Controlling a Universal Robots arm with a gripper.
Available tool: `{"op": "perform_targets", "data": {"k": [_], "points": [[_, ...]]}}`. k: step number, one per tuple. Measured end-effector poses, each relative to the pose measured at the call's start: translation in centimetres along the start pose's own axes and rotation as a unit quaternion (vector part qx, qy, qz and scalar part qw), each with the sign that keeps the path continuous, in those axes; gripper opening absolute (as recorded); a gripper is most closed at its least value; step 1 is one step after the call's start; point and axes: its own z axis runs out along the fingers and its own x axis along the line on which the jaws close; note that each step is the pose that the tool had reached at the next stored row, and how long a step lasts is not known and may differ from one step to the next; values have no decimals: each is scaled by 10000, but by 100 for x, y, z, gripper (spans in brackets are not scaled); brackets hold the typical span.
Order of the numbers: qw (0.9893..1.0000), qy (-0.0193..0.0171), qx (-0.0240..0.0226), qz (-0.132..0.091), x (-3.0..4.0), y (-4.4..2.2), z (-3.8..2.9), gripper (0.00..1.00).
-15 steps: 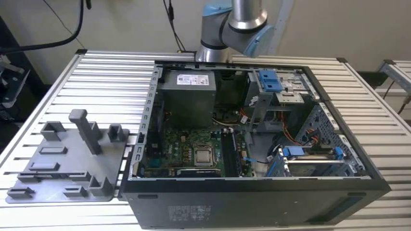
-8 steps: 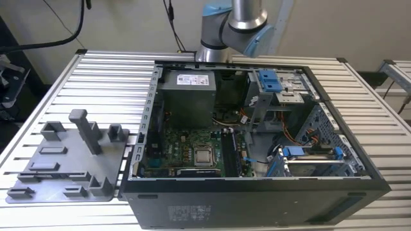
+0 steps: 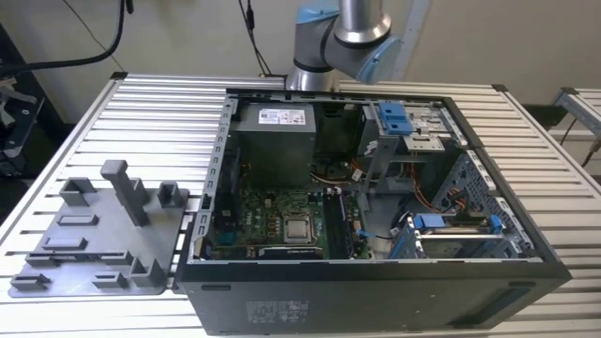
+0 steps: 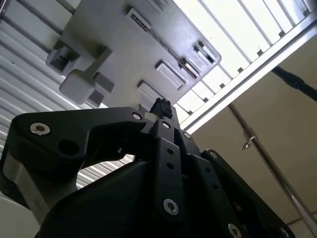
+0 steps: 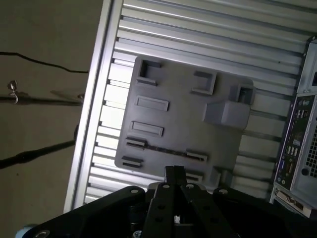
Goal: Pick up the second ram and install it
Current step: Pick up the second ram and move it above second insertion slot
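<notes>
Gripper (image 5: 174, 171) poised above the grey tray (image 5: 188, 99) on the table (image 3: 141, 120), fingers together with nothing clamped. The ram (image 5: 166, 149) is taken to be the thin dark strip standing edge-on between two tray holders, apart from the fingers. For a sound pick, the fingers are best parted and squared across the strip's flat faces at mid-length. The tall post (image 5: 225, 113) and the case (image 3: 376, 282) just beside the tray are to be cleared; open room is judged overhead and toward the table edge.
</notes>
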Motion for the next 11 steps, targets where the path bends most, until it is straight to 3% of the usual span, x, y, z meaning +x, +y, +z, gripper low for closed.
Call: {"op": "perform_targets", "data": {"k": [5,11], "points": [[9996,13,3,-268,0,0,0,11],[9983,29,6,-579,0,0,0,11]]}}
